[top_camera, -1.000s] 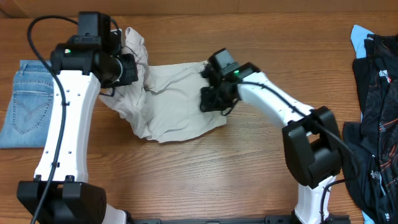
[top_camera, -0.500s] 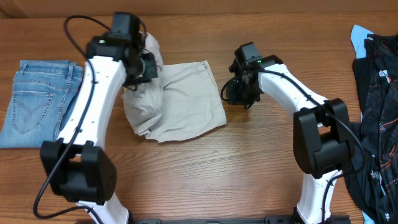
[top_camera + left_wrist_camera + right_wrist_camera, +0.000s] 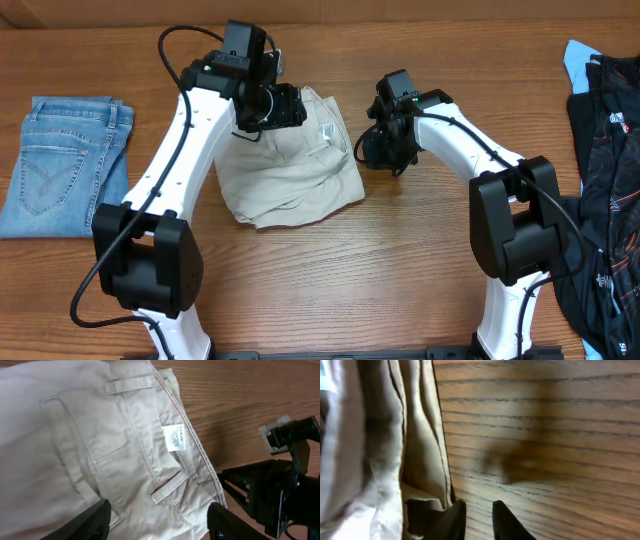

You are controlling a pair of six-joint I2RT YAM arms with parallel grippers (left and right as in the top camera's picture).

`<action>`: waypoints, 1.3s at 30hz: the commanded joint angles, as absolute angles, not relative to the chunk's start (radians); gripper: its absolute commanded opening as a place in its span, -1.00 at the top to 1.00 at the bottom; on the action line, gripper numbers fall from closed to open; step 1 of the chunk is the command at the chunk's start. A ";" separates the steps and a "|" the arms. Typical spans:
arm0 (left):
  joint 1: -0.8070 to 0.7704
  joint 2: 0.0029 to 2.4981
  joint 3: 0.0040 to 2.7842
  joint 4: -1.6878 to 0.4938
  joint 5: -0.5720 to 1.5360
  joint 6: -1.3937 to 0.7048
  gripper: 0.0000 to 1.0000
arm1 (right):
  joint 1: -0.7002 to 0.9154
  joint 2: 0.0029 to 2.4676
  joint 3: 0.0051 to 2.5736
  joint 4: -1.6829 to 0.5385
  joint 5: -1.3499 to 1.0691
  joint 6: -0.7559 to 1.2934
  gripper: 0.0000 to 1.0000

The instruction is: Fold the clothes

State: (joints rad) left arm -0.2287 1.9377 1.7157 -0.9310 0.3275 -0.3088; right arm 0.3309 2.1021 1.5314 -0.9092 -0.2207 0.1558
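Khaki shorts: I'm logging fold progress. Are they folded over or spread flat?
Folded over. The shorts lie doubled into a compact block, with the inside of the waistband and the white label facing up.

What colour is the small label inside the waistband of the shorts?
White, with faint printed text; the label shows best in the left wrist view.

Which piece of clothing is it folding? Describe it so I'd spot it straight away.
On the wooden table, look midway between the blue jeans and the dark garments. The beige shorts lie there, the only pale piece, with a small white label.
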 commanded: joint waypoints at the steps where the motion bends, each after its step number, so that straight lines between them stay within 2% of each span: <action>1: -0.158 1.916 1.737 -0.940 0.361 -0.269 -0.27 | 0.333 2.101 1.542 -0.907 -0.221 0.149 0.56; 4: -0.083 1.916 1.737 -0.965 0.318 -0.269 -0.23 | 0.323 2.087 1.591 -0.945 -0.222 0.148 0.53; 8: -0.050 1.916 1.737 -0.991 0.226 -0.268 -0.30 | 0.318 2.053 1.738 -1.048 -0.239 0.132 0.39; 13: -0.047 1.917 1.737 -1.022 0.190 -0.257 -0.33 | 0.337 2.044 1.850 -1.081 -0.427 0.059 -0.03; 22: -0.047 1.917 1.737 -1.036 0.190 -0.258 -0.34 | 0.410 2.173 1.827 -1.123 -0.562 -0.006 0.03; 27: -0.046 1.917 1.737 -1.047 0.174 -0.258 -0.34 | 0.439 2.183 1.781 -1.243 -0.534 -0.034 0.65; 29: -0.046 1.917 1.737 -1.051 0.175 -0.258 -0.34 | 0.439 2.183 1.767 -1.292 -0.480 -0.033 0.78; 32: -0.046 1.917 1.737 -1.052 0.175 -0.258 -0.34 | 0.437 2.183 1.752 -1.360 -0.362 -0.002 0.77; 35: -0.046 1.917 1.737 -1.058 0.176 -0.258 -0.34 | 0.437 2.185 1.709 -1.374 -0.067 0.171 0.73; 37: -0.046 1.917 1.737 -1.060 0.176 -0.258 -0.34 | 0.437 2.187 1.678 -1.346 -0.065 0.169 0.57; 39: -0.046 1.917 1.737 -1.066 0.176 -0.258 -0.34 | 0.437 2.189 1.649 -1.337 -0.064 0.169 0.54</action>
State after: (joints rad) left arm -0.0441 1.9377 1.7157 -1.0576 0.1883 -0.2806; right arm 0.4400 2.1838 1.6878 -1.3396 -0.1738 0.1242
